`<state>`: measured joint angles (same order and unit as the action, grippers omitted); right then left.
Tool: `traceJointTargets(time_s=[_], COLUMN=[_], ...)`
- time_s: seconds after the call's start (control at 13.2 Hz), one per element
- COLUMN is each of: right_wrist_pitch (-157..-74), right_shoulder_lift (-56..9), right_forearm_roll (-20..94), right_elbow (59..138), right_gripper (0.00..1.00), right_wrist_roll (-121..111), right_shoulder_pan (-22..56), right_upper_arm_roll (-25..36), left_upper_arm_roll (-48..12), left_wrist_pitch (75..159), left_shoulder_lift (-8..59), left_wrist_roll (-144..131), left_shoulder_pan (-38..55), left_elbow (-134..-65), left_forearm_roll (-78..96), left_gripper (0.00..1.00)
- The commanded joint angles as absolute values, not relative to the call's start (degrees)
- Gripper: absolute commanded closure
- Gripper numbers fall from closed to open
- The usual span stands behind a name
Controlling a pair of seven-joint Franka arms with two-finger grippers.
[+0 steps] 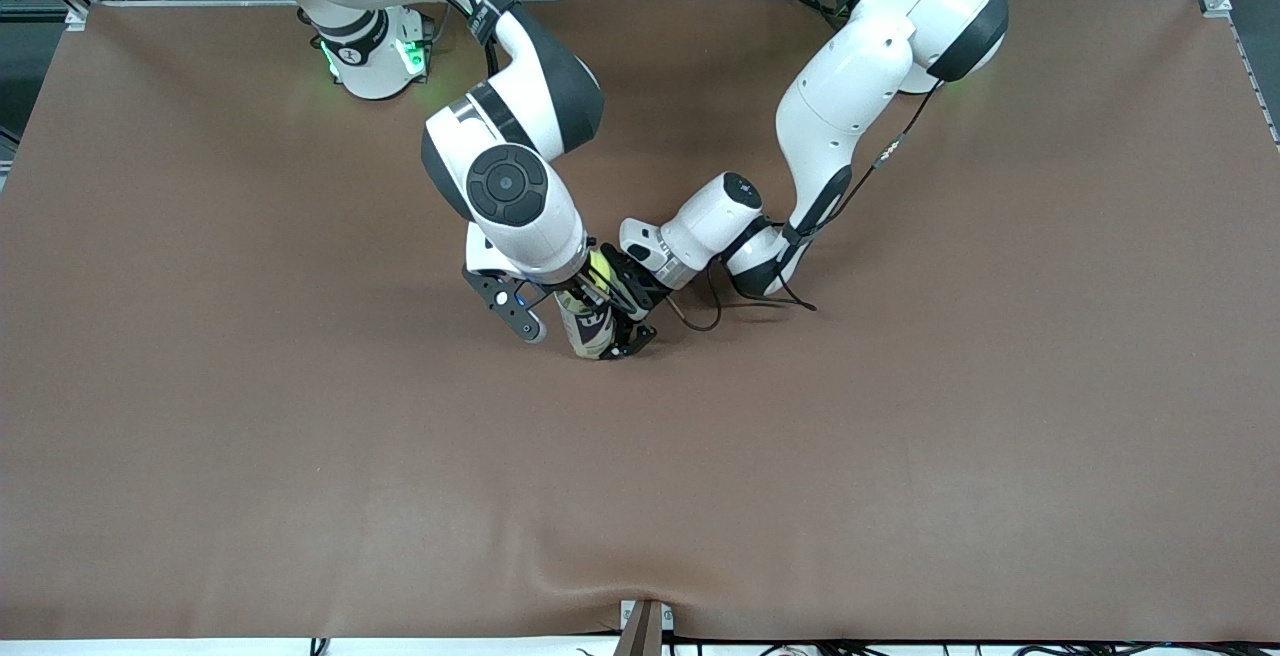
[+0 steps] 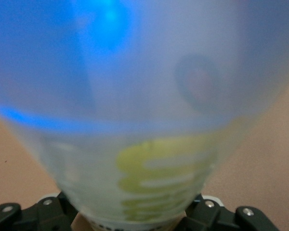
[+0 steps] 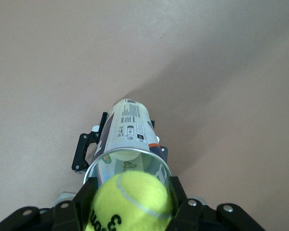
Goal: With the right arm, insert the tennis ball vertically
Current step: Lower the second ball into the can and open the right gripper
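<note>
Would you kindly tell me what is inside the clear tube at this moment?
Inside the clear tube, no tennis ball can be seen yet. The held ball, in the right gripper, sits over the mouth and covers part of the inside.

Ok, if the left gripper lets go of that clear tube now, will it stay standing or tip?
Probably tippy: the tube is tall, narrow and thin-walled, likely light. The left gripper clamps its lower part, which probably keeps it steady. The tennis ball, shut in the right gripper, sits at its rim, so a nudge could topple it.
</note>
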<state>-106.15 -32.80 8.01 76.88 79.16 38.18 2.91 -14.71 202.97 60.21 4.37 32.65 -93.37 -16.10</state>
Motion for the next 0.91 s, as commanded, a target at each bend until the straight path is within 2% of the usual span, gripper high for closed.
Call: traceJointTargets(time_s=[0.0,0.08,0.15,0.84], right_wrist_pitch=[-105.91,-106.52,-106.61,-106.35], right_shoulder_lift=[-33.66,-33.75,-33.75,-33.58], right_forearm_roll=[8.09,8.09,8.09,8.09], right_elbow=[74.80,74.71,74.71,74.71], right_gripper=[0.70,0.22,0.00,0.00], right_wrist_roll=[79.89,79.98,80.15,79.63], right_shoulder_pan=[37.71,37.71,37.79,37.62], right_upper_arm_roll=[2.99,2.99,2.99,3.08], left_upper_arm_roll=[-14.68,-14.76,-14.68,-14.68], left_wrist_pitch=[203.55,203.55,203.55,203.55], left_shoulder_lift=[60.12,60.12,60.12,60.20], left_wrist_roll=[4.22,4.13,4.22,4.13], left_shoulder_pan=[32.52,32.52,32.61,32.61], left_elbow=[-93.34,-93.34,-93.34,-93.34], left_forearm_roll=[-16.70,-16.70,-16.70,-16.61], left_gripper=[0.14,0.14,0.14,0.12])
